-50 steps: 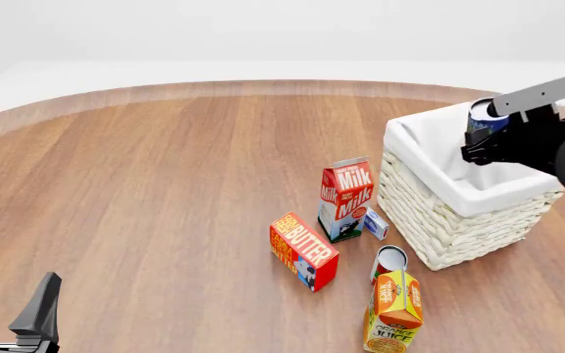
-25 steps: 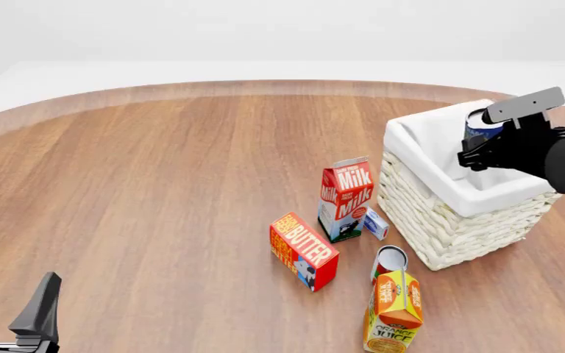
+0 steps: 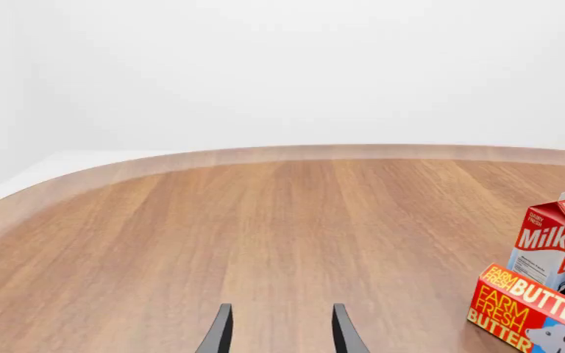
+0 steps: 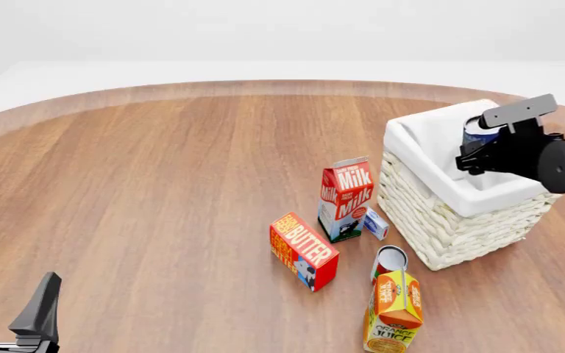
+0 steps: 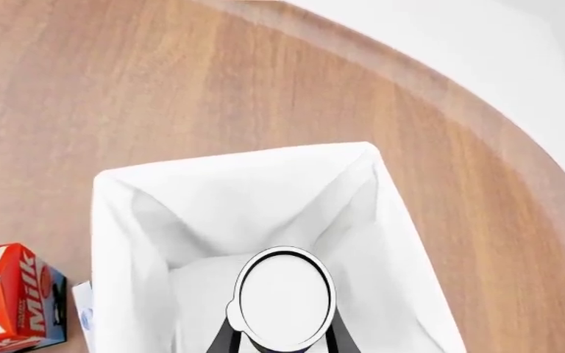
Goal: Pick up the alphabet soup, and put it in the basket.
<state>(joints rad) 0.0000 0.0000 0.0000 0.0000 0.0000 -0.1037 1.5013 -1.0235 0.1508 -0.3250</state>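
Note:
The alphabet soup (image 4: 478, 133), a small can with a blue label and a white flat top, is held in my right gripper (image 4: 485, 146). It hangs inside the mouth of the white wicker basket (image 4: 438, 220), partly below the cloth rim. In the right wrist view the can's top (image 5: 285, 297) sits between the fingers (image 5: 221, 340), above the basket's white lining (image 5: 126, 243). My left gripper (image 4: 11, 300) is open and empty at the near left. It also shows in the left wrist view (image 3: 280, 335), low over bare wood.
A milk carton (image 4: 346, 197), a small box (image 4: 375, 223), a butter box (image 4: 304, 250), a second silver-topped can (image 4: 388, 260) and an orange juice carton (image 4: 393, 312) stand left of and in front of the basket. The table's curved far edge runs behind.
My right gripper has come down with the can, from above the basket's rim to partly inside it. The left arm has not moved.

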